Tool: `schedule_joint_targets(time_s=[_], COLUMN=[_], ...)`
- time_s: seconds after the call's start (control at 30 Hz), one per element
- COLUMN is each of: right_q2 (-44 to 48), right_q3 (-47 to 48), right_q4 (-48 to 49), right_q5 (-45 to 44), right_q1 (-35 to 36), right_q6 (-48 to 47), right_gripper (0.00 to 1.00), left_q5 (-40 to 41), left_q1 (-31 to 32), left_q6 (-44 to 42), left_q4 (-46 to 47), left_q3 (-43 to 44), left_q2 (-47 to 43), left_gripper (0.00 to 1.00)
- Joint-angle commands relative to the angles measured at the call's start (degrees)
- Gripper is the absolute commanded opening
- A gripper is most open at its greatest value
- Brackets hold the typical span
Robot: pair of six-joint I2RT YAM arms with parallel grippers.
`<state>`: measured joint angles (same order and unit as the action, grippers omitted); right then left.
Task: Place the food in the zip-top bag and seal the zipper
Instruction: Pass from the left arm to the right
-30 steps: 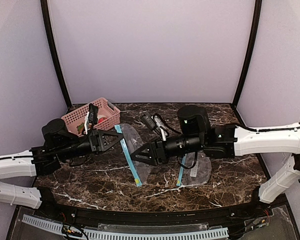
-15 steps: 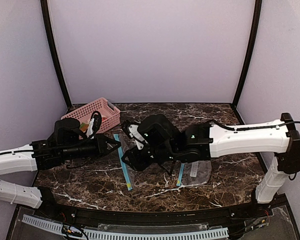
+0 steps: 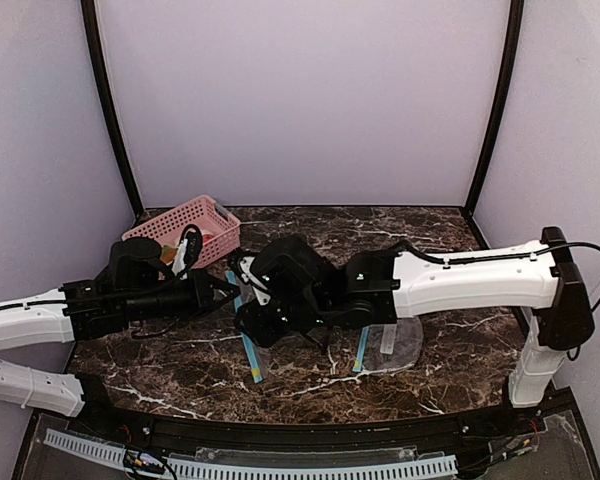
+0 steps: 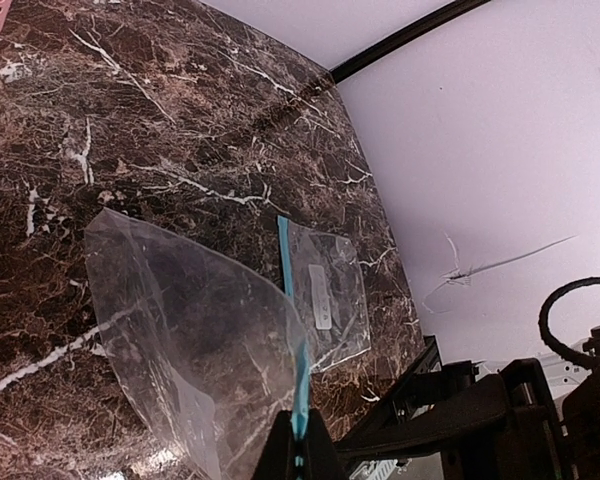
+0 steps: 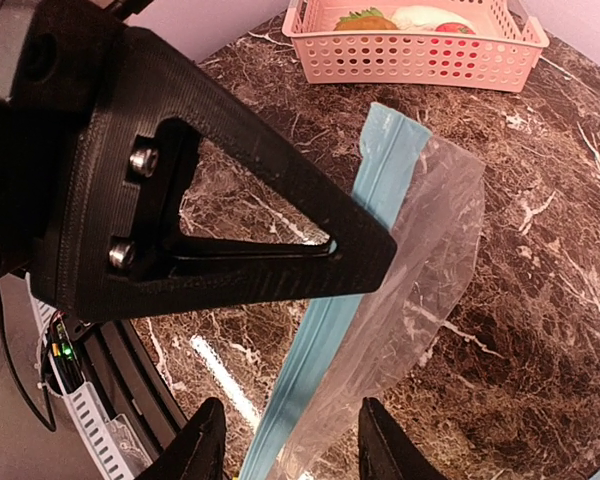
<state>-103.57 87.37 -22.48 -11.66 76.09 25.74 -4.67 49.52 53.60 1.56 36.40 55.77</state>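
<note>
Zip-top bag in left gripper, second bag flat; one basket.

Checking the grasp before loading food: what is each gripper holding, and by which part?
The left gripper pinches the zip-top bag by its blue zipper strip. The right gripper holds nothing; its open jaws straddle that strip.

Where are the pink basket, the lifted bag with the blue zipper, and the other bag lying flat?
pink basket (image 5: 410, 62): right wrist view, its holed front wall.
zip-top bag (image 5: 425, 250): right wrist view, its clear film.
second bag (image 4: 338, 262): left wrist view, its clear film.
</note>
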Motion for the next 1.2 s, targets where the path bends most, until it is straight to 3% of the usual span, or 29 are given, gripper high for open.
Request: schedule_joint_targets(time_s=[0.0,0.63,0.87,1.17], right_q2=[-2.9,-4.0,-2.2,-1.8], right_q3=[2.8,3.3,1.8,1.1], right_q4=[-1.9,-3.4,-1.9,-3.2], right_q5=[-1.4,-1.9,-0.8,-1.4], right_q1=[0.6,0.6,0.6,0.6], right_q6=[1.5,3.8,4.2,4.5], right_gripper=[0.42,0.22,0.4,0.37], left_q5=[0.7,0.9,0.8,0.8], left_q1=[0.3,0.3,0.3,0.3], left_q6=[0.6,0.7,0.8,0.7], left_q4=[-1.3,-1.1,-1.2,-1.3], left_q3=[-0.3,-1.5,-1.6,-1.4], left_q2=[-1.3,-2.1,-1.7,-1.6], left_gripper=[0.01,0.01,0.01,0.01])
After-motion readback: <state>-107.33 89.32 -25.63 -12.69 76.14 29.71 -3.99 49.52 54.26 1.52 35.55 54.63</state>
